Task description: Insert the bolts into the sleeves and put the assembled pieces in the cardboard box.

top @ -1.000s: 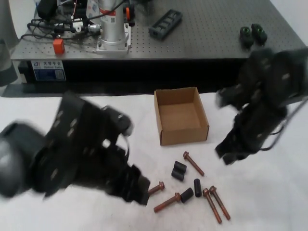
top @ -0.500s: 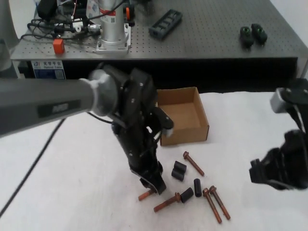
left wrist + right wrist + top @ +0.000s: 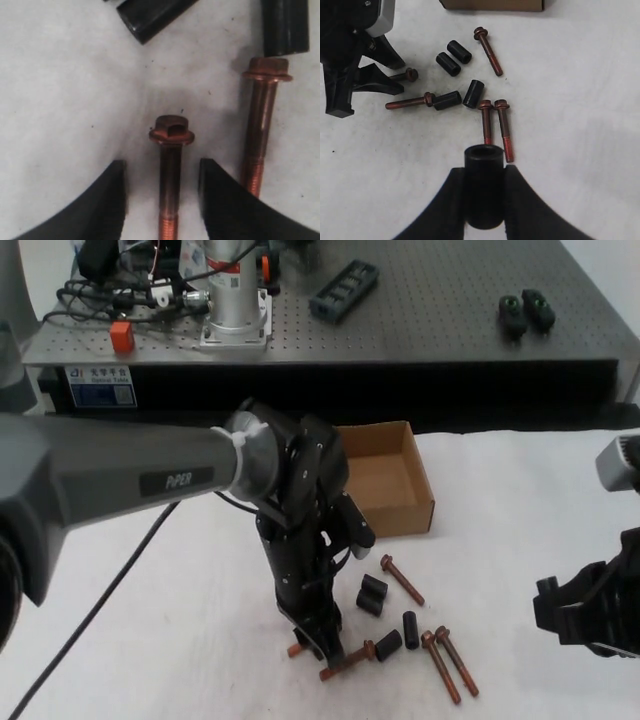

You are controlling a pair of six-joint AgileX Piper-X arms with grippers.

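Straddling a copper bolt (image 3: 171,131) near the cardboard box (image 3: 385,520), your spread left hand (image 3: 161,165) should close squarely on its shank.

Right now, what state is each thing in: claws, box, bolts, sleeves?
Left claw: open, astride a bolt lying flat.
Right claw: shut on a sleeve.
Cardboard box: open top, nothing seen inside.
Other bolts: lying loose, unsleeved.
Other sleeves: lying loose, no bolt inside.

The bolt (image 3: 170,170) is cut off at its threaded end; one sleeve (image 3: 285,25) is cropped too.
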